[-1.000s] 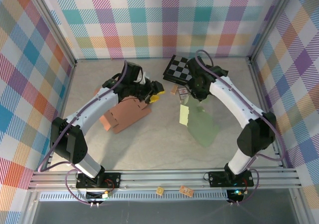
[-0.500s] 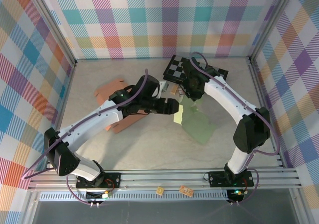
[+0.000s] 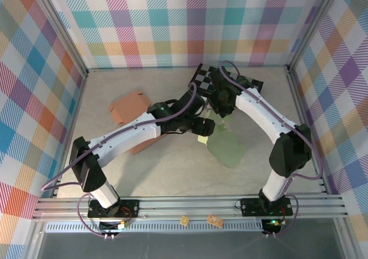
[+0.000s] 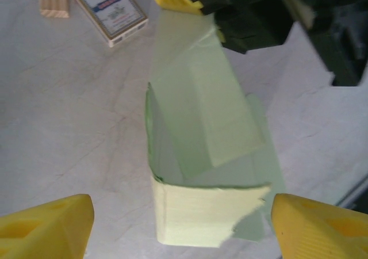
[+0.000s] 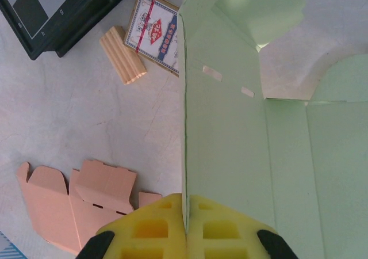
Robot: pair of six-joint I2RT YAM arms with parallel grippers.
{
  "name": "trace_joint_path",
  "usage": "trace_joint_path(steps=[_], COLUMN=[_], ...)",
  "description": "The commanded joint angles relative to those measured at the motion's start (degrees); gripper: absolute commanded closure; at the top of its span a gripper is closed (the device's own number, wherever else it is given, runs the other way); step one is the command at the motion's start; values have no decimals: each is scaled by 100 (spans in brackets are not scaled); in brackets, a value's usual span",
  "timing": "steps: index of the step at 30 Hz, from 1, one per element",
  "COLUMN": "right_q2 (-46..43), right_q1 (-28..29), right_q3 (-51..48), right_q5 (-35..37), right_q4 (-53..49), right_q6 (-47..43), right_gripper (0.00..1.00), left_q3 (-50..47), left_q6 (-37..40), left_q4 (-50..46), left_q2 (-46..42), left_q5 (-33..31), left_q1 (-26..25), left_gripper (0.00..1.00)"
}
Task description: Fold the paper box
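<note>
Two end effectors: our right end effector (image 5: 186, 208) pinches the green paper box (image 5: 224, 144) by its upright panel edge, and our left end effector (image 4: 181, 216) stands wide astride the pale folded flap (image 4: 210, 207), apart from it, mid-bench (image 3: 172, 161). Closing the left off-centre could crumple that flap or drag the panel from the pinch. Far flaps are cut off, so we cannot tell which creases are set.

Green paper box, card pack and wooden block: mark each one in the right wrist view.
green paper box (image 5: 224, 155), right wrist view, on its wide middle panel.
card pack (image 5: 154, 31), right wrist view, on its printed face.
wooden block (image 5: 122, 54), right wrist view, on its ribbed top.
</note>
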Motion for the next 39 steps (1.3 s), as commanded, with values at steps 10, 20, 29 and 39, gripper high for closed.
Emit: trace_joint_path(steps=[10, 20, 29, 39], right_q2=[71, 111, 97, -365], right_q1=[39, 44, 42, -341], right_q3=[351, 441, 446, -92], right_q5=[-64, -34, -147, -1743], right_q4=[-352, -406, -376, 499], right_q6=[126, 127, 128, -204], right_gripper=[100, 100, 100, 28], left_q3=[543, 263, 91, -995], left_q6=[538, 634, 622, 803], left_q4=[-489, -711, -646, 416], left_q2=[421, 173, 138, -362], left_q5=[-941, -1717, -1641, -1012], left_q1=[-547, -638, -629, -308], left_gripper=[24, 53, 88, 100])
